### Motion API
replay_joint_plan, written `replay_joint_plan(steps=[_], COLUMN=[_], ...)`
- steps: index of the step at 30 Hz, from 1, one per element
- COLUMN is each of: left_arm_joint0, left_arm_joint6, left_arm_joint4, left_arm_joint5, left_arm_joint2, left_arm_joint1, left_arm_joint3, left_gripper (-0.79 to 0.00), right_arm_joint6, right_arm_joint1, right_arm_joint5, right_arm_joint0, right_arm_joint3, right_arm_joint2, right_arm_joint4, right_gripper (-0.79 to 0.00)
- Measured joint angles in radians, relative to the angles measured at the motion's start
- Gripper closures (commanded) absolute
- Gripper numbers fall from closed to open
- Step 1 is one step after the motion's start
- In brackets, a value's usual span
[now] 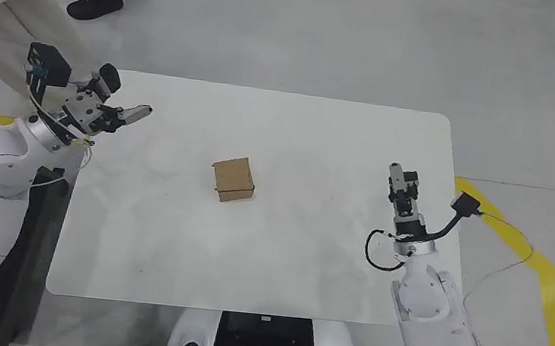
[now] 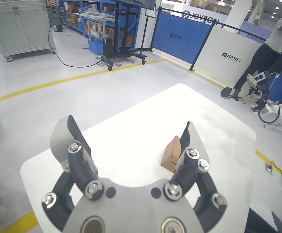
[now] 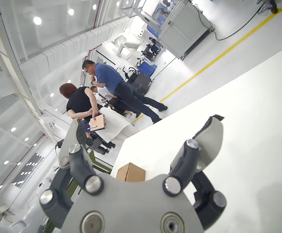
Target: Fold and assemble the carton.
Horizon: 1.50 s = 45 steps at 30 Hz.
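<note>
We judge the folding all but done: the carton (image 1: 233, 179) sits as a small closed brown box near the middle of the counter (image 1: 351, 140), well apart from both arms. Its faces look square and its top flat. One side shows a short slit (image 2: 174, 162), and we cannot tell whether that closure is fully locked. The left gripper (image 2: 129, 130) and the right gripper (image 3: 145, 123) hang at opposite ends of the counter, each with jaws spread wide, holding nothing. Any next move calls for no more pressing, only drawing the arms slightly further back.
</note>
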Motion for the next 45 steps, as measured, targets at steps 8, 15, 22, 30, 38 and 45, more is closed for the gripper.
replay_joint_plan(steps=[8, 15, 22, 30, 38, 45], left_arm_joint0=[-0.01, -0.011, -0.011, -0.011, -0.011, -0.011], left_arm_joint6=[-0.048, -0.041, -0.042, -0.042, -0.042, -0.041], left_arm_joint4=[-0.016, 0.001, 0.0, 0.0, 0.0, 0.001], left_arm_joint5=[0.001, 0.005, 0.005, 0.005, 0.005, 0.005], left_arm_joint2=[-0.019, -0.016, -0.017, -0.017, -0.017, -0.017], left_arm_joint1=[0.003, 0.002, 0.002, 0.002, 0.002, 0.002], left_arm_joint3=[0.0, -0.005, -0.005, -0.005, -0.005, -0.005], left_gripper=[-0.785, -0.784, -0.784, -0.784, -0.784, -0.784], right_arm_joint6=[-0.048, -0.054, -0.054, -0.054, -0.054, -0.054], right_arm_joint1=[0.0, -0.001, 0.0, 0.0, 0.0, 0.0], right_arm_joint5=[0.03, 0.028, 0.028, 0.028, 0.028, 0.028], right_arm_joint0=[-0.008, -0.006, -0.006, -0.006, -0.006, -0.006], right_arm_joint3=[-0.014, -0.013, -0.013, -0.013, -0.013, -0.013], right_arm_joint2=[0.016, 0.016, 0.016, 0.016, 0.016, 0.016], right_arm_joint4=[-0.073, -0.074, -0.073, -0.073, -0.073, -0.073], right_gripper=[-0.785, -0.785, -0.785, -0.784, -0.785, -0.784])
